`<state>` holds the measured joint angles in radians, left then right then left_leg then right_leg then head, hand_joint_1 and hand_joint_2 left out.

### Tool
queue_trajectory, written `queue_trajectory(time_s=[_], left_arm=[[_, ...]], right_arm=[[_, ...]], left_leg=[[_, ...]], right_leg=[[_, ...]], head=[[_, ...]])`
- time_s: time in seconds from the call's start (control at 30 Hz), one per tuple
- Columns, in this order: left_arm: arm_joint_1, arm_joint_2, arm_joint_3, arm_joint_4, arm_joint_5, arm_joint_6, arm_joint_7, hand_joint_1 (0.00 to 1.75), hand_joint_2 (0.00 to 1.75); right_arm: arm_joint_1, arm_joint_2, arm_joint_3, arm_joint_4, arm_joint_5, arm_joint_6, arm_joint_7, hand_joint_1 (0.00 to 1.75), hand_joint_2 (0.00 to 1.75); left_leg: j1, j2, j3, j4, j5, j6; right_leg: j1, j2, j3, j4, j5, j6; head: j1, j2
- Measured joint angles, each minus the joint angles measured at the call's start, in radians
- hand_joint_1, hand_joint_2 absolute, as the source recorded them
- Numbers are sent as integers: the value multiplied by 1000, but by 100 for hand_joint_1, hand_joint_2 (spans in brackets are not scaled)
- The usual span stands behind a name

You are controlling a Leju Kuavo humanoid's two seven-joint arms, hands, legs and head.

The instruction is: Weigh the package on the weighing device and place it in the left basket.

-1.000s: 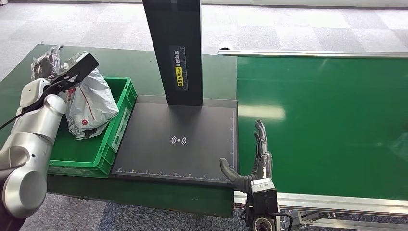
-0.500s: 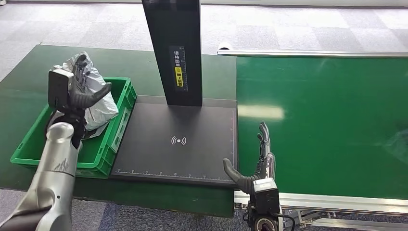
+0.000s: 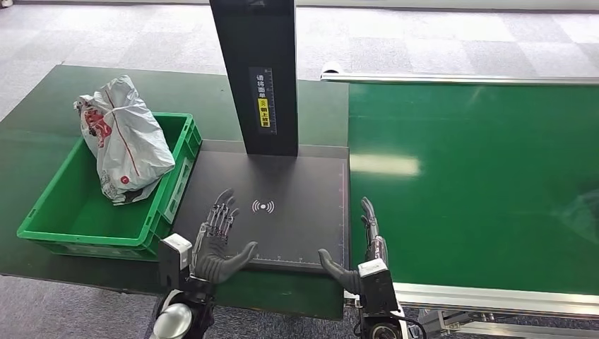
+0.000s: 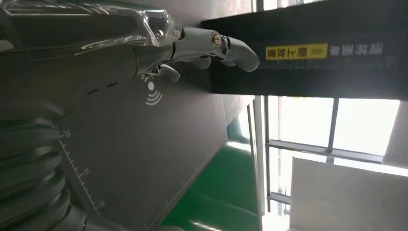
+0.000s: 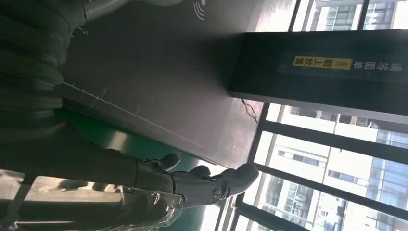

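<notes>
Left hand (image 3: 215,244) empty, fingers spread, palm facing down over the near edge of the weighing device (image 3: 282,180); right hand (image 3: 357,251) likewise empty with fingers apart and thumb stuck out, hovering by the device's near right corner next to the conveyor belt (image 3: 480,183). Package (image 3: 123,141), a crumpled white plastic bag with red print, sitting in the green basket (image 3: 85,226) on the left, leaning against the far right wall and rising above the rim. Touched by neither hand. Black platform of the device just beside the basket, marked with a wireless symbol (image 3: 263,206) and a ruler scale along its near edge. Black upright column (image 3: 258,70) with a yellow label rising from the platform's far side. Grey carpet tiles (image 3: 438,35) beyond the green table. Through the left wrist view, fingers (image 4: 211,48) outstretched above the dark platform, nothing between them.
</notes>
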<state>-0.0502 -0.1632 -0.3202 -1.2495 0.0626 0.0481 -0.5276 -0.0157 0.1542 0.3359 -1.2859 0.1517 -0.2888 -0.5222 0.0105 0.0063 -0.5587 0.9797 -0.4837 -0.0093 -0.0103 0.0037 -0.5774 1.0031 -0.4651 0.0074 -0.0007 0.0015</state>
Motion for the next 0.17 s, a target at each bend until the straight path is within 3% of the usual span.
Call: queue_trajectory(time_s=[0.17], left_arm=[[13, -6, -36, -26, -12, 7, 0, 0, 175]], right_arm=[[-5, 0, -3, 23, -7, 0, -6, 0, 175]], left_leg=[[0, 0, 1, 0, 0, 0]], right_leg=[[0, 0, 1, 0, 0, 0]], head=[[0, 0]])
